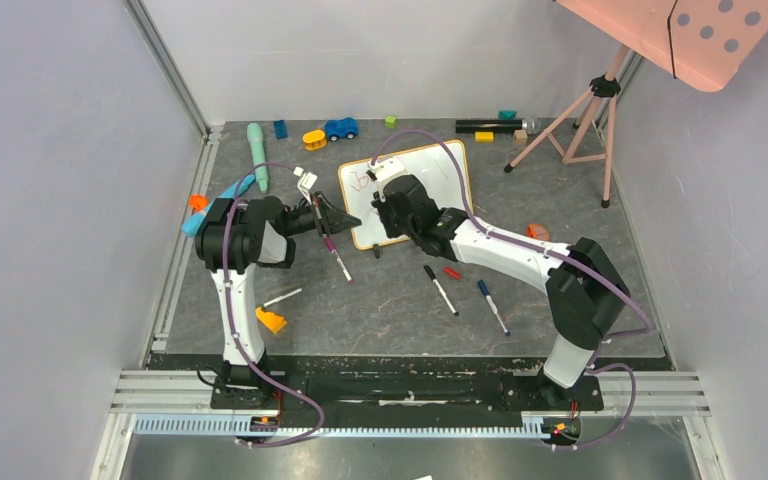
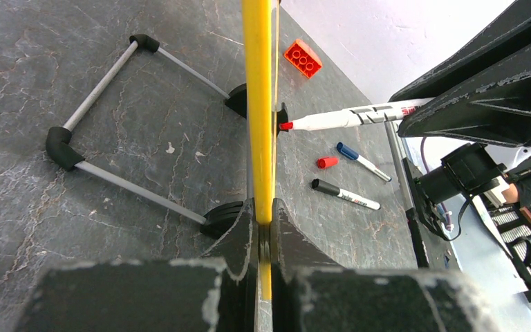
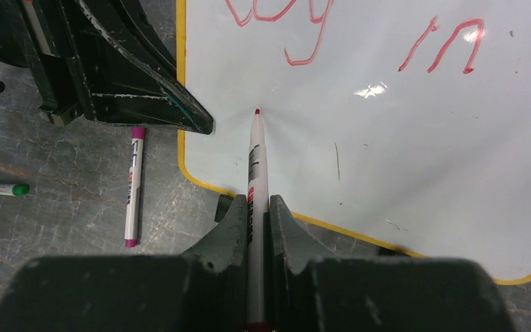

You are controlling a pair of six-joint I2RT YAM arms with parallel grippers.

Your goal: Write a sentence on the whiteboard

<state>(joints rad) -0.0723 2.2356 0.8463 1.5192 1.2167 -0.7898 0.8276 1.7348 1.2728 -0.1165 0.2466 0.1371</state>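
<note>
The whiteboard (image 1: 430,185) is stood mid-tabletop (image 1: 380,310), its frame edge pinched by the left end effector (image 2: 263,225), while a red marker (image 3: 254,159), clamped in the right end effector (image 3: 252,207), is tipped against it below the sentence (image 3: 297,28) "Joy in".

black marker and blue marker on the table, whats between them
A red cap lies between the black marker and the blue marker, near their capped ends. The top view and left wrist view both show it.
</note>
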